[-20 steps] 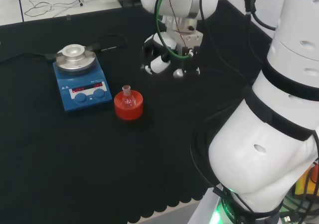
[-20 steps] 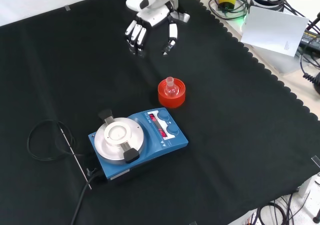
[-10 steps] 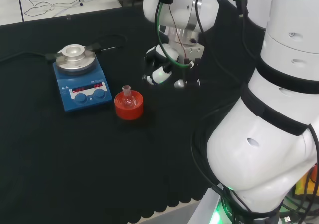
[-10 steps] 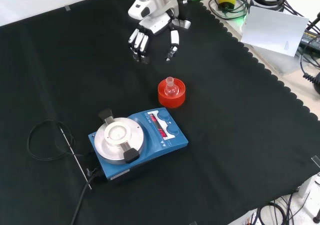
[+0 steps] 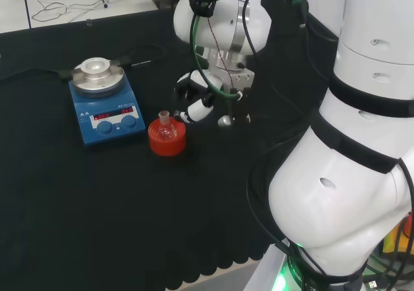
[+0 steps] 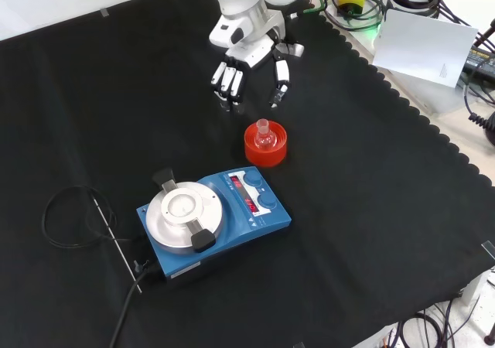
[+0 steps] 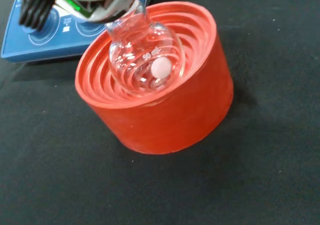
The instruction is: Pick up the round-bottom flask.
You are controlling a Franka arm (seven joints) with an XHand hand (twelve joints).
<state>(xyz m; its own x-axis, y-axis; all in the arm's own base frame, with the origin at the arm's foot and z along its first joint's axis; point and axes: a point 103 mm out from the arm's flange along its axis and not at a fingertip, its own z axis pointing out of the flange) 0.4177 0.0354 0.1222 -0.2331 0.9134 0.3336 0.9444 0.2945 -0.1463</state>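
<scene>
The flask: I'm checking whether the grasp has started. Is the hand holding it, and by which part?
Nothing is held. The hand hangs open above the cloth, apart from the flask, which sits in its red stand.

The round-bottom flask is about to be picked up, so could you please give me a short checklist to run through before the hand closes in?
1. Round-bottom flask sits upright in the red ribbed stand: ok.
2. Hand is open, fingers partly bent and apart from the thumb: ok.
3. Hand is touching nothing; it hangs short of the flask in the front view: ok.
4. Flask neck is free, nothing over it: ok.
5. Blue stirrer plate stands beside the stand, apart from it: ok.
6. Flask holds a small white piece, seen in the wrist view; whether it holds liquid: cannot tell.
</scene>
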